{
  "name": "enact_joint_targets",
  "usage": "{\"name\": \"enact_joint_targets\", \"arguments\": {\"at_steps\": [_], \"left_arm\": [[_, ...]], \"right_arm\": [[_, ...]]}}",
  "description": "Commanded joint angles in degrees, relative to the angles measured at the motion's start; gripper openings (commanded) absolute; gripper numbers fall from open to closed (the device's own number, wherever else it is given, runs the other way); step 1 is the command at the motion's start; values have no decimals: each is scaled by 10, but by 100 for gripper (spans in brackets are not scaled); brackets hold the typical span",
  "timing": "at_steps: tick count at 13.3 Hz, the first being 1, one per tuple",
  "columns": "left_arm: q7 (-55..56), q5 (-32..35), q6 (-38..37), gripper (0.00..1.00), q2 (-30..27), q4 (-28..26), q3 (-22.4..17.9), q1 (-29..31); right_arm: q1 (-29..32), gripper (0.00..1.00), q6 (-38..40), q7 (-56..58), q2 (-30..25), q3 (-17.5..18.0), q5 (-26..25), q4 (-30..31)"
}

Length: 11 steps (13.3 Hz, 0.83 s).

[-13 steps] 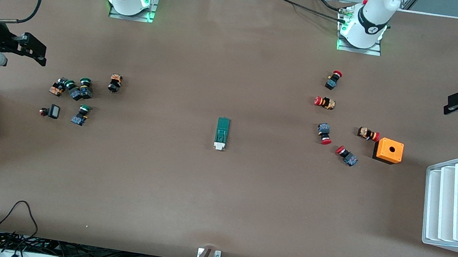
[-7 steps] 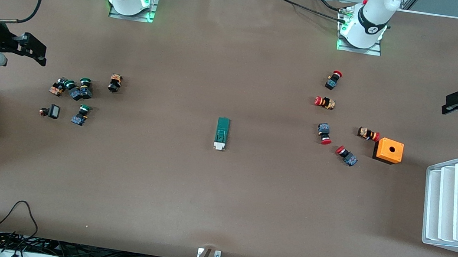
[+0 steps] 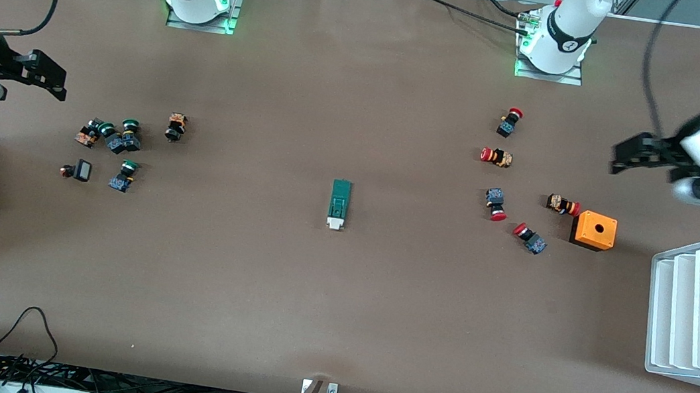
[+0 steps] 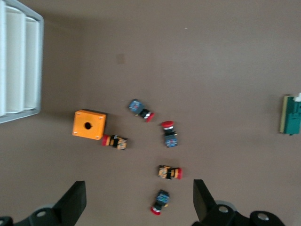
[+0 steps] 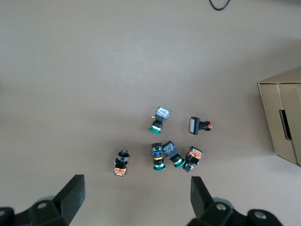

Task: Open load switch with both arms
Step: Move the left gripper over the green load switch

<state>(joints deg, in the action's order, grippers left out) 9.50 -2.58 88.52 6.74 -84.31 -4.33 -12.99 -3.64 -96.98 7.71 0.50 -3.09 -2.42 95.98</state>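
Left gripper (image 3: pixel 623 160) has swung inward, fingers wide, empty; right gripper (image 3: pixel 56 79) waits, equally spread; load switch (image 3: pixel 338 204) untouched mid-table.

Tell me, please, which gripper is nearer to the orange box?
Left. The left gripper hangs open high up near the orange box, at that end of the table; the right gripper, also open, is at the other end, above the green-capped buttons.

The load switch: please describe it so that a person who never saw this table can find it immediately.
Look at the middle of the brown table, between the green-capped buttons at the right arm's end and the red-capped buttons at the left arm's end. The load switch lies there alone. It is a narrow dark-green block with a white end toward the front camera.
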Motion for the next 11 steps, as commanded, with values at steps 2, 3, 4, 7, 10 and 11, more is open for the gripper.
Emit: {"name": "enact_joint_targets", "arguments": {"at_steps": [2,3,4,7,10,11], "left_arm": [[118,-5,54,100,20,-5,34,-50],[142,-5,73,100,26,-6,36,-64],[168,-8,95,100,31,-9,48,-75],[270,-10,207,100,35,-63,116,-76],[372,26,322,100,45,-119,180,-77],[418,66,363,100,54,-140,207,-77]], "right_arm": [[14,99,-1,2,5,1,-7,-13],[14,99,-1,1,5,1,-7,-13],[19,99,-1,1,5,1,-7,-13],[26,99,-1,1,5,1,-7,-13],[27,99,-1,1,5,2,-7,-13],[27,99,-1,0,5,2,-7,-12]]}}
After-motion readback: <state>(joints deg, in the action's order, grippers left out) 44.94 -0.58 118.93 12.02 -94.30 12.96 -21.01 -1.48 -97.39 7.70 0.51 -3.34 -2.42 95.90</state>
